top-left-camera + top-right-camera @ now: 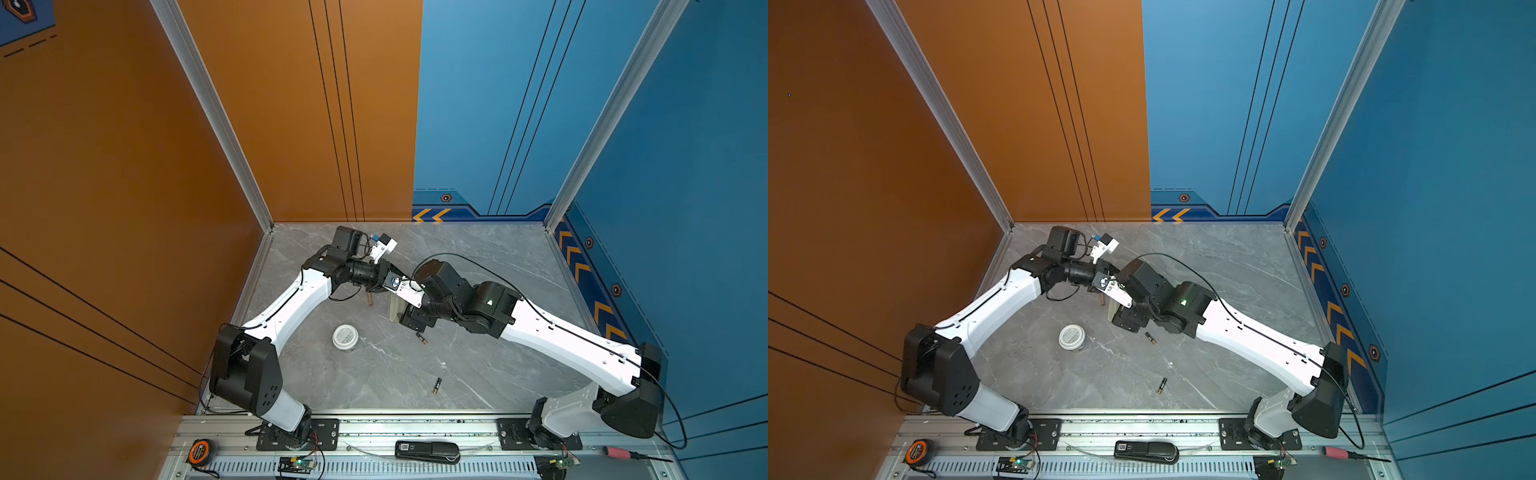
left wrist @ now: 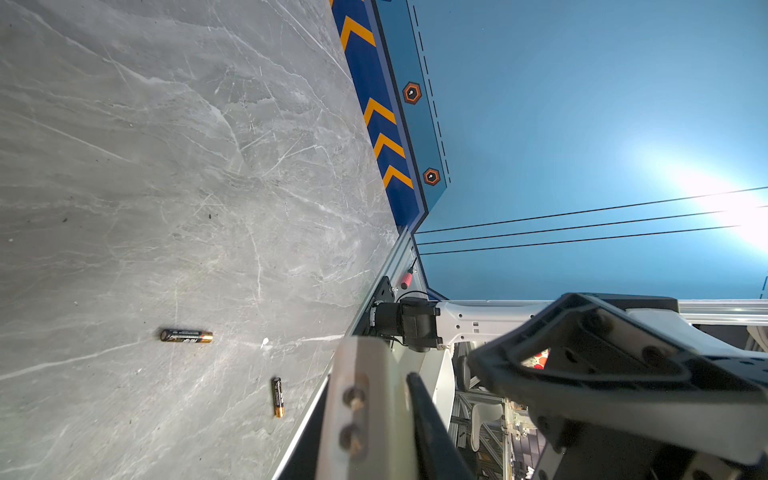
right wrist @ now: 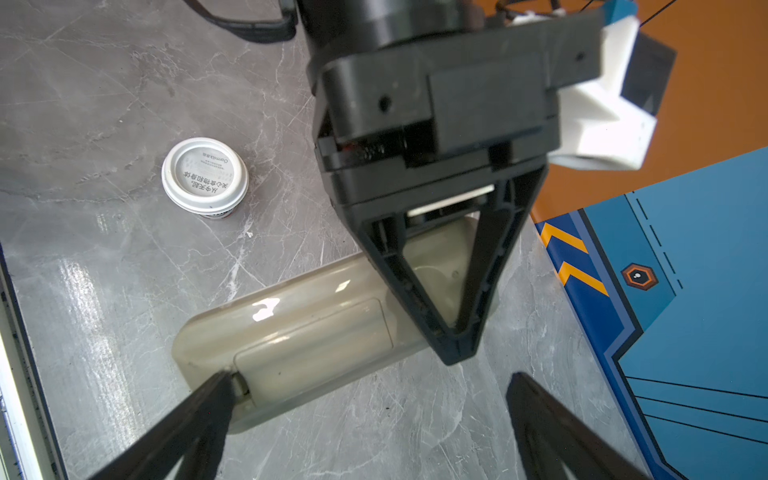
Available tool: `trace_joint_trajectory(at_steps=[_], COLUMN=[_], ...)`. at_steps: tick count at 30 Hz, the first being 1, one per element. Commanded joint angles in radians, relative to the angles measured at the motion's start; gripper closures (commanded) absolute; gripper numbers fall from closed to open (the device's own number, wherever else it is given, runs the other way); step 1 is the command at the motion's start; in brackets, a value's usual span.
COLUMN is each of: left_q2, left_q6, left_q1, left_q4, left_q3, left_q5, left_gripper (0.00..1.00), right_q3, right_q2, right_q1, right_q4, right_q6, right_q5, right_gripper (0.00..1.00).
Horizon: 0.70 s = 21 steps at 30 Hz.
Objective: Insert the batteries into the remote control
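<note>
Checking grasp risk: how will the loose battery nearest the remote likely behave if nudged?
The battery, a slim cylinder lying on its side, would probably roll if nudged crosswise. The glossy table likely lets it skid too.

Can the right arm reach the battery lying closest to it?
Probably yes. That battery lies bare on the table, far lower than the open right pincer, with nothing over it. The pincer would just have to move down to it.
</note>
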State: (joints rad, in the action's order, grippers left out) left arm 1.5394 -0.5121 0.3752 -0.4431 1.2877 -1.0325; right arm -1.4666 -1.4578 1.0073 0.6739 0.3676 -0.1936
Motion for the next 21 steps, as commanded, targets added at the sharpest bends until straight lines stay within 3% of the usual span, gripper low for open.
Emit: trace_joint_trajectory(at_steps=[1,16,21], left_q2=[-0.056,-0.076,-0.080], left_q6=[-0.018,-0.071,-0.078], left_q1=[0.014,0.027,0.009], left_q4=[-0.016,0.015,0.018], left_q3=[-0.014,-0.040,-0.058], left_q5=[-0.087,-0.044,-0.014], left_gripper=[1.00,1.00,1.00], right_q3=[0.033,0.084,0.093], right_q2=[0.001,0.024,0.067], right_q1=[-0.007,0.037,0.036], right_q4=[-0.024,-0.219,-0.204], right_q6=[0.050,0.126,0.097], right_q5=[-0.064,-0.291,-0.215], right_gripper=[0.00,0.00,0.00])
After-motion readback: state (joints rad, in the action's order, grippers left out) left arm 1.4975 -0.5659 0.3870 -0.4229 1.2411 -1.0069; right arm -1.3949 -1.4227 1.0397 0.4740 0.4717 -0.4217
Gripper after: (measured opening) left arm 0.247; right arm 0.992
